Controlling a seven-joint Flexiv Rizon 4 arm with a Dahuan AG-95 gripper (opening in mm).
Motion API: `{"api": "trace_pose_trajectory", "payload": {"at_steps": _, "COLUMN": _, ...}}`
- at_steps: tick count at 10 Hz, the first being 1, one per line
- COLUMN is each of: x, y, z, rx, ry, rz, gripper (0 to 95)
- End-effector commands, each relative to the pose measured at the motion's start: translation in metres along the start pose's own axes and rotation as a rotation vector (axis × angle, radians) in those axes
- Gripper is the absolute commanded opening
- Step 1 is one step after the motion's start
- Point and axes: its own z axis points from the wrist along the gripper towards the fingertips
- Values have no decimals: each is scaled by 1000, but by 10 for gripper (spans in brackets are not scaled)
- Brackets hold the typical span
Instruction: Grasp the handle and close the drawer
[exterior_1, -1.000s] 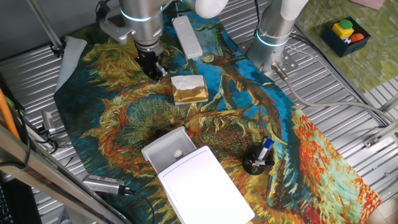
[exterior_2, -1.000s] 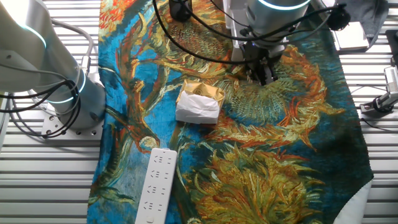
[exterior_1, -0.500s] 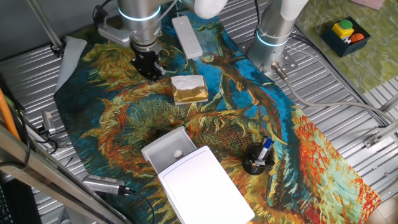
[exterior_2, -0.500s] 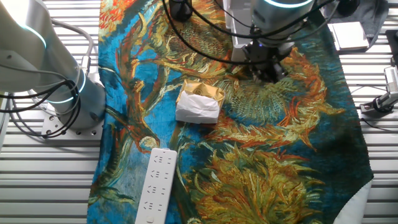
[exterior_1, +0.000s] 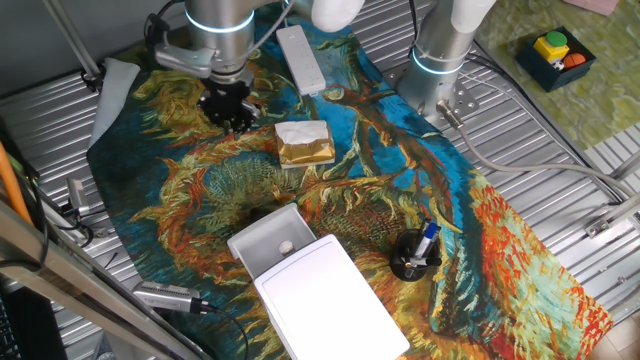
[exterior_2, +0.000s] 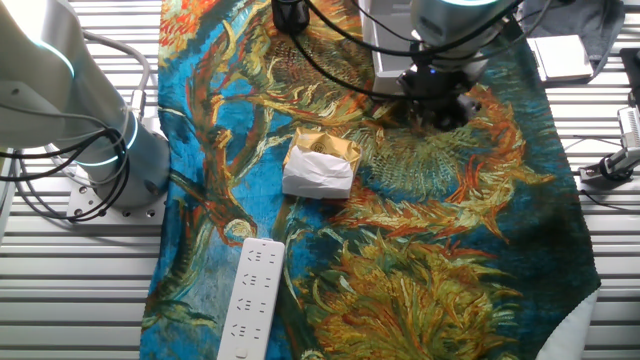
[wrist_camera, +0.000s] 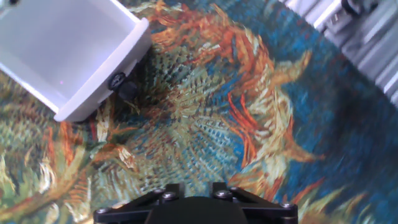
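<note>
White plastic is the target here: the drawer (exterior_1: 268, 240) stands pulled out of its flat-topped box (exterior_1: 330, 300) at the near end of the counter (exterior_1: 520, 250) in one fixed view, its open tray facing back toward the arm. The gripper (exterior_1: 226, 106) hangs over the painted cloth (exterior_1: 200, 180) at the far end, well apart from the drawer, with the tan-and-white block (exterior_1: 304, 143) just off to one side of the line between them. In the hand view the drawer's front wall sits up in the top left corner, and a small dark knob (wrist_camera: 118, 80) on that wall reads as the handle, so the drawer lies ahead and off to one side of the fingers, and its sliding axis runs from that wall back into the box. Only this one arm is in play for the reach. The fingers themselves are out of the hand view and a dark blur in both fixed views, so whether they stand wide or narrow, I cannot tell. Against the frames a second back, the gripper has drifted a little away from the block and turned about its wrist; the drawer, box, block, power strip (exterior_2: 250, 298) and pen cup (exterior_1: 414, 257) have not budged.
</note>
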Motion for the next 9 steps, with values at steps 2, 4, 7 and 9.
{"api": "trace_pose_trajectory", "payload": {"at_steps": 2, "x": -14, "y": -16, "z": 0, "rx": -39, "ry": -19, "rz": -148, "gripper": 380}}
{"api": "trace_pose_trajectory", "payload": {"at_steps": 4, "x": -14, "y": -16, "z": 0, "rx": -39, "ry": -19, "rz": -148, "gripper": 380}}
{"api": "trace_pose_trajectory", "payload": {"at_steps": 7, "x": -14, "y": -16, "z": 0, "rx": -39, "ry": -19, "rz": -148, "gripper": 380}}
{"api": "trace_pose_trajectory", "payload": {"at_steps": 9, "x": -14, "y": -16, "z": 0, "rx": -39, "ry": -19, "rz": -148, "gripper": 380}}
